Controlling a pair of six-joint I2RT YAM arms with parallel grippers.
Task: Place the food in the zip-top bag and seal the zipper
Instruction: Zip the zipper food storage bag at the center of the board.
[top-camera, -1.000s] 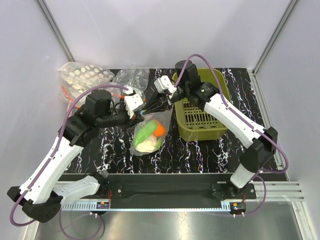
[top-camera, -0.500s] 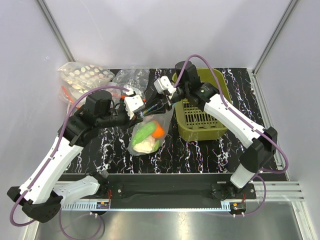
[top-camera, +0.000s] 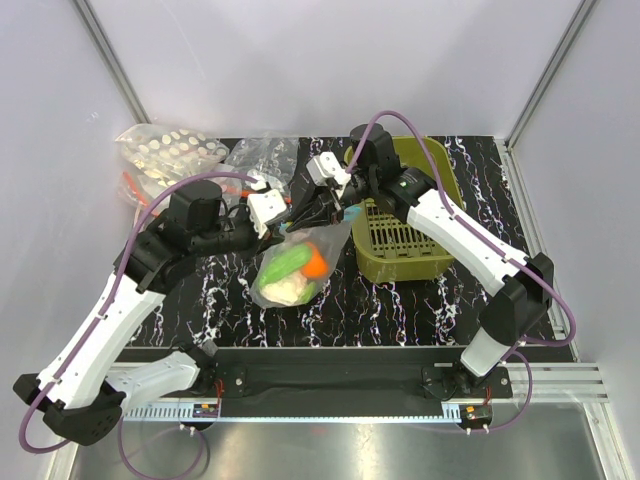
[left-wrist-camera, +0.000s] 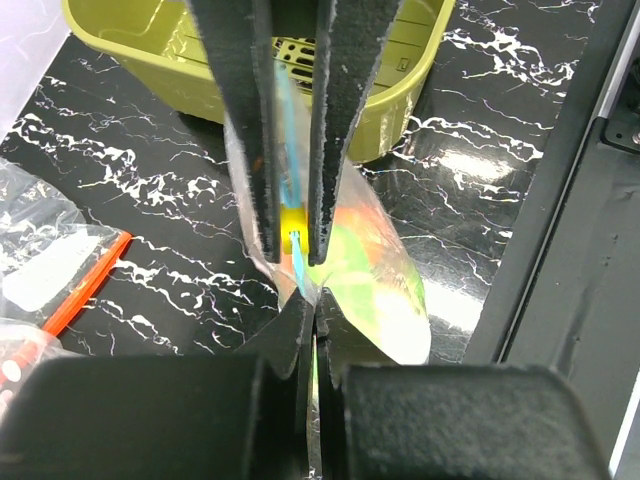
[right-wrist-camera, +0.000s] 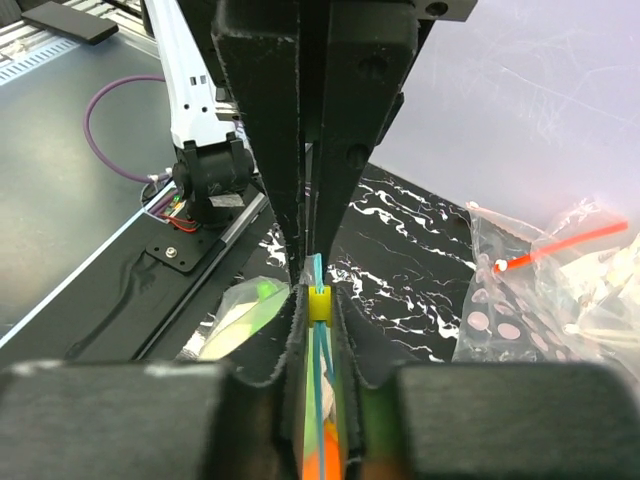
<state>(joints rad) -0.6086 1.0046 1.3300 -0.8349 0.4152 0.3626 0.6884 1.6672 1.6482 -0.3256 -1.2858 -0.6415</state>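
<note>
The zip-top bag (top-camera: 290, 272) hangs just to the left of the basket (top-camera: 402, 250), its belly sagging toward the table (top-camera: 420, 300). I cannot tell whether it rests there. My left hand (left-wrist-camera: 306, 312) and my right hand (right-wrist-camera: 320, 300) are both clamped narrow on the zipper (left-wrist-camera: 288, 165), meeting nose to nose over the bag's mouth, with the small yellow slider (left-wrist-camera: 293, 218) caught between them.

All the food I can find is already inside: the orange piece (top-camera: 318, 261), a green piece (top-camera: 285, 265) and the cream piece (top-camera: 288, 291), piled low in the bag.

The danger, as I judge it, lies in my grip. The strip is thin and slick. If one hand loosens while the other drags along it, the bag could drop and spill through any stretch not yet pressed shut. Pull too hard apart and the plastic may tear or the slider may jam.

The basket shows only its slotted floor. Far to its left a bag of white round pieces (top-camera: 170, 150) lies shut, and nearer it lies another clear bag (top-camera: 262, 158) with a red strip (left-wrist-camera: 85, 285).
</note>
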